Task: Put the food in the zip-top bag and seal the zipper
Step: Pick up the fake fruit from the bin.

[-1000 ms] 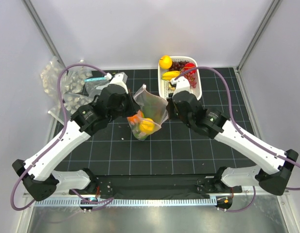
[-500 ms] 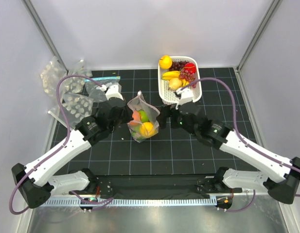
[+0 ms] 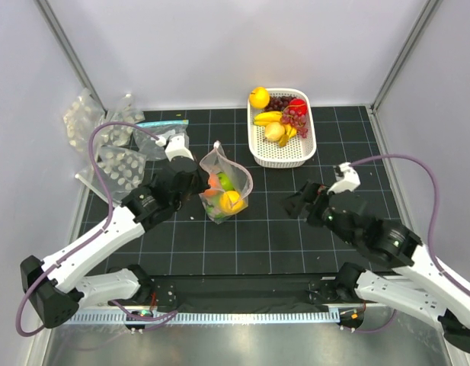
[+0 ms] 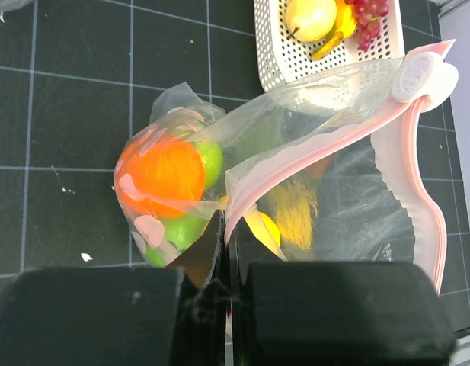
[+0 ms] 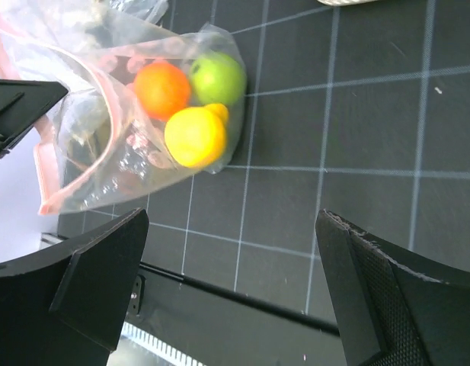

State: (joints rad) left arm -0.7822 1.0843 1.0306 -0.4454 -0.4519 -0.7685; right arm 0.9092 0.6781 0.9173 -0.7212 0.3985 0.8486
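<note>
The zip-top bag (image 3: 227, 185) stands on the black mat, clear with a pinkish zipper (image 4: 326, 149) along its mouth. The two zipper strips gape apart, and a white slider (image 4: 420, 75) sits at their far end. Inside lie an orange (image 4: 164, 174), a green fruit (image 5: 218, 78) and a yellow fruit (image 5: 195, 137). My left gripper (image 3: 199, 183) is shut on the near end of the pinkish strip (image 4: 228, 227). My right gripper (image 3: 298, 204) stands wide open to the right of the bag, apart from it, with only mat between its fingers (image 5: 105, 267).
A white basket (image 3: 279, 156) at the back holds a lemon (image 3: 259, 97), banana (image 3: 266, 118), grapes and other fruit. Spare dotted pouches (image 3: 116, 164) and a bag with a teal strip (image 3: 152, 124) lie at the left. Grey walls close in the mat.
My right gripper has opened, let go of the bag's mouth and drawn back right and toward the near edge. The bag has sunk lower, still held by the left gripper.
</note>
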